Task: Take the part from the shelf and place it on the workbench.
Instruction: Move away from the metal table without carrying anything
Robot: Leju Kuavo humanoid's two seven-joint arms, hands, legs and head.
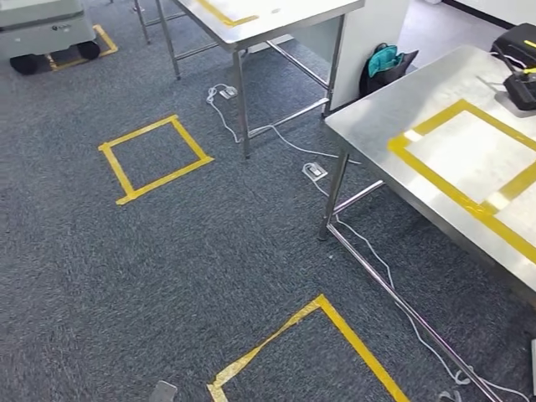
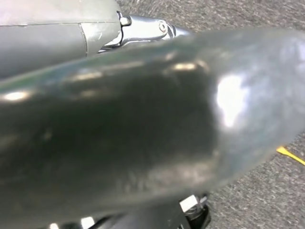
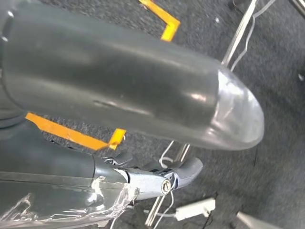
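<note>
– Grey carpet (image 1: 189, 251) with yellow tape squares lies ahead; steel workbench (image 1: 379, 117) stands to the right, its taped rectangle (image 1: 442, 186) bare. Confirm hand status.

– Right hand (image 3: 118, 86): thumb and fingers apart, floor visible between them, nothing held. Left hand (image 2: 126, 133): thumb blurs across the lens; grip state cannot be told.

– Location of the part?

– Cannot be told from this stance. Direction from either hand and long axis are likewise undetermined.

– Nearer arm?

– For the placement, the right, since the workbench lies on that side. Judgement: the shelf must be faced first; the task has hardly begun.
</note>
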